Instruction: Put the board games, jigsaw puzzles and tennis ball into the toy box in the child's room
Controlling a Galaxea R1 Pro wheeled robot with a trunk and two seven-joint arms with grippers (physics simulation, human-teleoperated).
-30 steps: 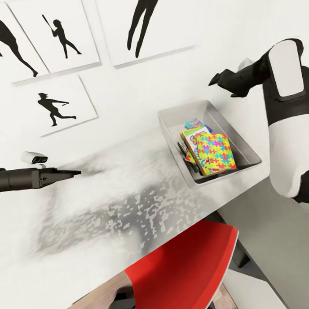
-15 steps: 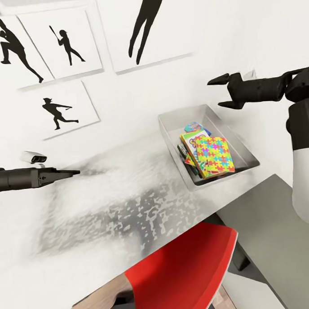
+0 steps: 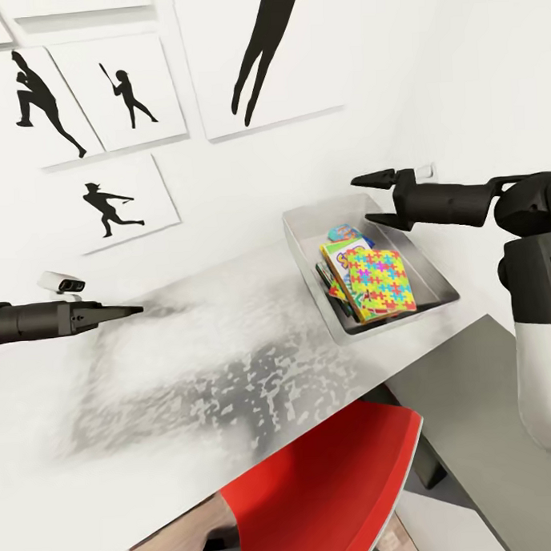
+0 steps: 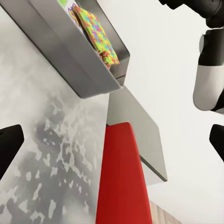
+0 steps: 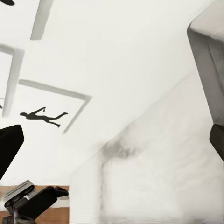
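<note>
Jaws apart above toy box (image 3: 425,261)

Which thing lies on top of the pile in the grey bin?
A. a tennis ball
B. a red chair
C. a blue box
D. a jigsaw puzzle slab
D: a multicoloured jigsaw puzzle lies uppermost in the bin, over the other boxes.

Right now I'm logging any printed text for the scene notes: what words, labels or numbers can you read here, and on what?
Board game in the toy box, behind the jigsaw puzzle: red lettering, mostly covered, too partial to read.
Wall pictures: black player silhouettes, no text.
Nothing else legible.
</note>
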